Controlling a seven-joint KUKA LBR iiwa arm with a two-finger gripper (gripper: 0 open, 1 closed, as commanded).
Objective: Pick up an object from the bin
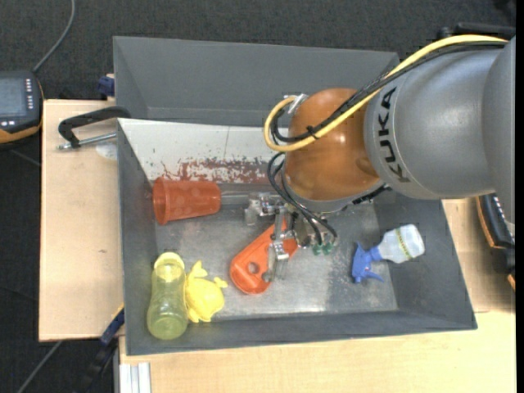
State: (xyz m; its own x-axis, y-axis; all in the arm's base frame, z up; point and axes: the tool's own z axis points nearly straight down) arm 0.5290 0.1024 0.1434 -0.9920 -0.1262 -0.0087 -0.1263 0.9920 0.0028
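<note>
"One gripper (281,246), and where does it stand?"

"It hangs low in the middle of the bin (246,80), under the orange wrist cover (327,150), directly at the narrow upper end of an orange plastic tool (250,270). If it is clenched or released, I cannot tell, because the wrist hides too much. So I do not say that it holds the tool."

"How many tools like this?"

"One only. It is flat and smooth, with a wide rounded end that has a hole. It lies on the bin floor near the centre. Its long axis runs diagonally: the round end points to the lower left of the view, the narrow end to the upper right, toward the gripper."

"And around it?"

"Four other things, one of each. To the right, well apart, is one spray bottle (389,250) with a white body and a blue trigger head, lying on its side. To the left, near the back wall, is one red-orange plastic cup (187,201), a tapered cylinder, also on its side. In the front left corner is one clear yellow-green bottle (167,297), and just beside it one yellow lumpy thing (205,295) of irregular shape."
</note>
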